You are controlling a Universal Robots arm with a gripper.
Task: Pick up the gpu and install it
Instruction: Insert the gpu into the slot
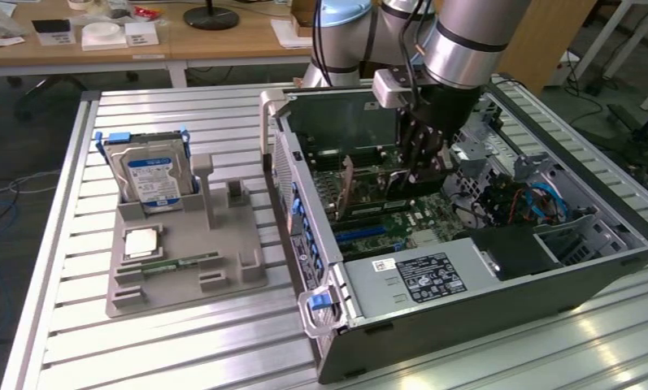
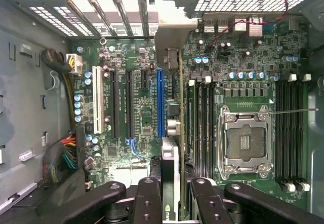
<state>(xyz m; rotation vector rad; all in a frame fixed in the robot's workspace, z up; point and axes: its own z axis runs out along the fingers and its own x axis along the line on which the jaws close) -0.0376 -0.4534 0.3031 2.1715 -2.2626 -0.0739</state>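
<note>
Pincer [image 2: 177, 192] narrowed onto the gpu [image 2: 180, 133], edge-on in the wrist view between blue slot [image 2: 160, 102] and memory slots [image 2: 202, 127], in the exterior view inside the open case [image 1: 465, 309], three o'clock from the hard drive [image 1: 150, 175].

arm [image 1: 465, 41]: reaching down, wrist pointing straight down | pincer [image 2: 179, 206]: clamped on gpu [image 2: 180, 133] edge

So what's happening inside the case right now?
The arm's gripper is down inside the open computer case, closed on the gpu. It holds the card on edge over the motherboard, between the blue slot and the memory slots. Whether the card is seated in a slot cannot be told.
</note>
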